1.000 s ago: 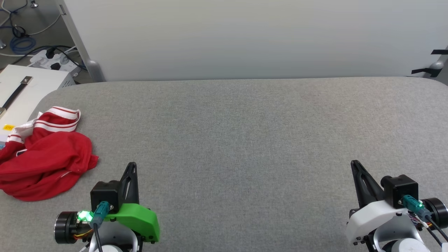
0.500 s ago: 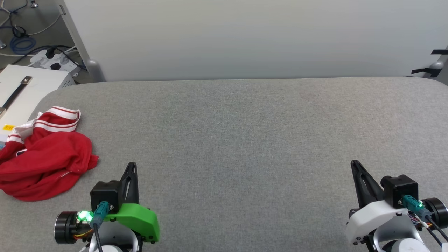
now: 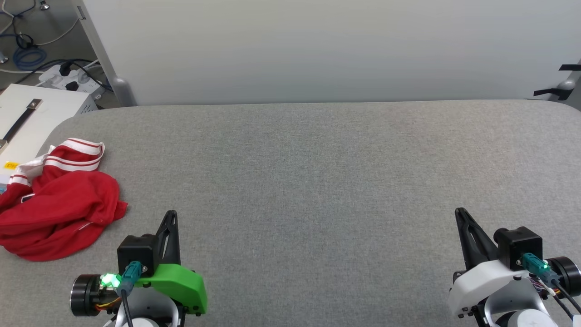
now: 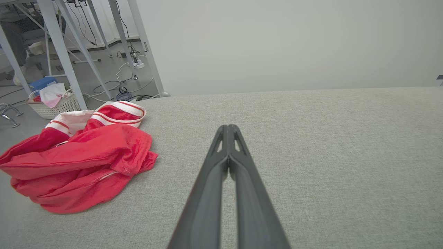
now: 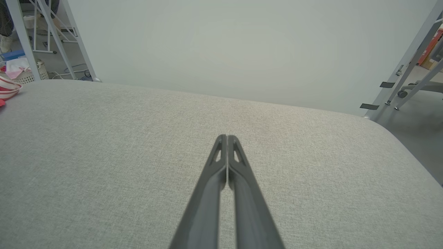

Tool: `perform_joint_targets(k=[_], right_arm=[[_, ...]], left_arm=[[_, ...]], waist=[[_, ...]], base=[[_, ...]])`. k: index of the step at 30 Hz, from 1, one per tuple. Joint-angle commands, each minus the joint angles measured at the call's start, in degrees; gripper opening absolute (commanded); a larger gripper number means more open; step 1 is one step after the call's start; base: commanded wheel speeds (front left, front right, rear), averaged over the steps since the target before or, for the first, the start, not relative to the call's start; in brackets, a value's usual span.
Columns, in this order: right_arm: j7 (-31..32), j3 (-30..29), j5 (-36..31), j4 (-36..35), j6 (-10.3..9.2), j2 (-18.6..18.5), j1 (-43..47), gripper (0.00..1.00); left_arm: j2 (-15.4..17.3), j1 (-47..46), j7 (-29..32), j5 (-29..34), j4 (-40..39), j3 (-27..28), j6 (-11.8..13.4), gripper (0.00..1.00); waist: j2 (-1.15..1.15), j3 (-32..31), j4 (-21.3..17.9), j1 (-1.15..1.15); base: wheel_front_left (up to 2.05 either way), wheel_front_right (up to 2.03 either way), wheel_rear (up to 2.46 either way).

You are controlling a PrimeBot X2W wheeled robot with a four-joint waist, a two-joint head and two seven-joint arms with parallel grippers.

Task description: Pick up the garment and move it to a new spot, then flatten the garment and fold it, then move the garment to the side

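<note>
Here, the garment lies crumpled in a heap at the far-left edge of the table, well apart from both grippers and touched by neither. Nothing lies between it and the left gripper; the nearest red fold sits to the left of that fingertip. The right gripper hovers at the lower right over bare cover.

Fingers: the left wrist view shows the left gripper with both fingers pressed together at the tips, nothing between them. The right wrist view shows the same for the right gripper: closed, empty.

Surroundings, head view: a pale flat panel stands along the table's far edge. Off the left corner are a white box with a dark strap, a power strip and a blue cable coil on the floor.

The left wrist view adds, beyond the garment, a woven basket holding cloth, beside grey metal legs. The right wrist view catches a striped sliver of garment at its left edge and a slanted frame leg with black tape at right.

Materials: the table cover is grey woven fabric with rounded corners. The garment is soft red cloth, deeply creased, its red-and-white striped trim at the far side. The fingers are matte black, long and tapered, with slotted tips.
</note>
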Motion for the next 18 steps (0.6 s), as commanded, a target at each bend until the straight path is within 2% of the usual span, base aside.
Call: perform_joint_targets(k=[1,6,7,18], right_arm=[[0.16,0.04,-0.55,0.12,-0.04,-0.04,-0.93,0.00],[0.16,0.04,-0.55,0.12,-0.04,-0.04,-0.93,0.00],[-0.01,0.00,0.00,0.00,0.00,0.00,0.00,1.00],[-0.88,-0.64,0.69,-0.25,0.00,0.01,0.05,1.00]], left_arm=[[-0.26,-0.99,-0.05,0.57,-0.12,0.02,-0.23,0.00],[-0.26,-0.99,-0.05,0.57,-0.12,0.02,-0.23,0.00],[0.00,0.01,-0.02,0.00,0.00,0.01,0.00,1.00],[-0.01,0.04,-0.89,-0.33,-0.27,-0.33,0.83,1.00]], waist=[[0.00,0.00,0.00,0.00],[0.00,0.00,0.00,0.00],[0.00,0.00,0.00,0.00],[0.00,0.11,0.00,0.00]], base=[[0.00,0.00,0.00],[0.00,0.00,0.00],[0.00,0.00,0.00],[0.00,0.00,0.00]])
